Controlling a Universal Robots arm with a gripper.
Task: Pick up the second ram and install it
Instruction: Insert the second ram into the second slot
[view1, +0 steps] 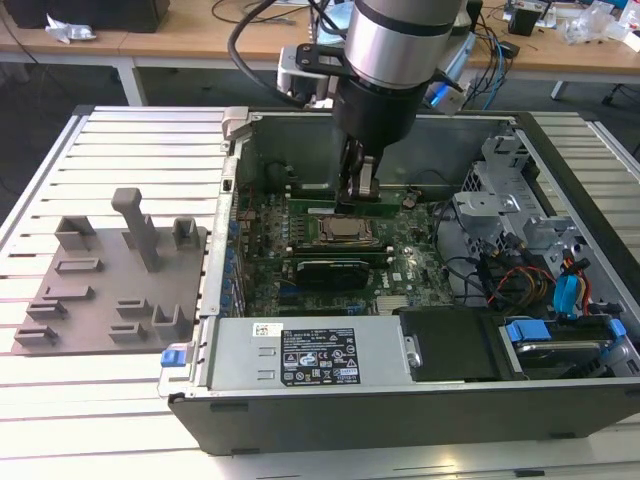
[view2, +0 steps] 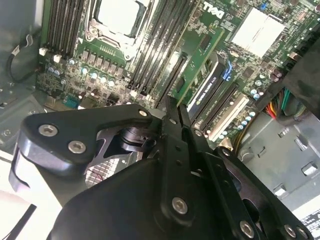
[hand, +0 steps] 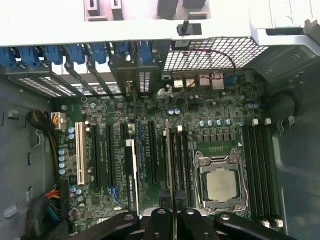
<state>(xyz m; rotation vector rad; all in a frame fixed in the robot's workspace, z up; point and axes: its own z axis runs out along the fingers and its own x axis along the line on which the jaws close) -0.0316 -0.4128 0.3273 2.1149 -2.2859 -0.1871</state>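
The arm has its gripper (view1: 361, 180) down inside the open computer case (view1: 300, 140), just above the centre of the exterior view, right behind the processor socket (view1: 345, 231). The fingers (view1: 365, 178) are closed on the second memory stick (hand: 168, 165), a thin green strip seen edge-on. In the first wrist view it runs up from the fingertips at the bottom centre of the frame, lying along the black memory slots (hand: 182, 160) just beside the socket. In the second wrist view the same stick (view2: 200, 65) reaches from the fingertips toward the upper right of the frame, between the slots and the black card.

I can't tell from here whether the stick's lower edge is already in a slot or just hanging over it.

My worry is alignment. The slots sit close together, so a small sideways offset could put the stick on the ridge between two slots or into the wrong one. If it is tilted along its length, one end could seat while the other rides up, and pushing then could flex the stick or the motherboard (view1: 400, 265). The grip is near the middle, which makes tilting less likely. The slot's end clips (hand: 179, 128) could also block it if they are not open.

The grey holder tray (view1: 110, 285) sits at the left of the exterior view.
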